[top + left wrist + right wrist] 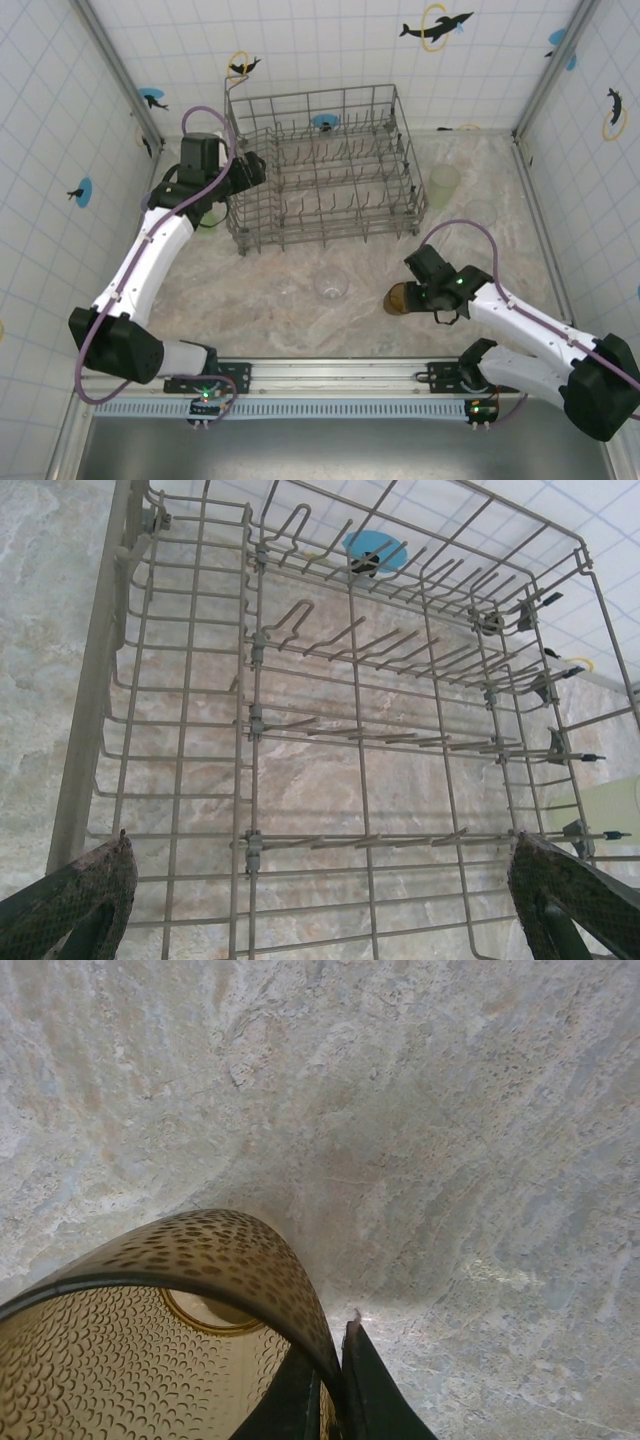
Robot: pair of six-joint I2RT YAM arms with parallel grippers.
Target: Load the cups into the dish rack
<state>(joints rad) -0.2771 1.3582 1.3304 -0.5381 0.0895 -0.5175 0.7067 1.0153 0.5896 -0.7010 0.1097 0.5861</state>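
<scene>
As right gripper pinches amber cup, left gripper gapes at rack

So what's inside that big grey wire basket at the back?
The grey wire dish rack holds just rows of upright tines; the marbled tabletop shows through its floor. The left gripper covers its left edge from above.

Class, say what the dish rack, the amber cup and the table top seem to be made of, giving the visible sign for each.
The dish rack: looks like grey coated metal wire, thin rigid rods with a dull matte finish.
The amber cup: likely plastic, translucent brown, light passing through its dimpled wall.
The table top: marble-like beige veining; whether stone or printed laminate is unclear.
</scene>
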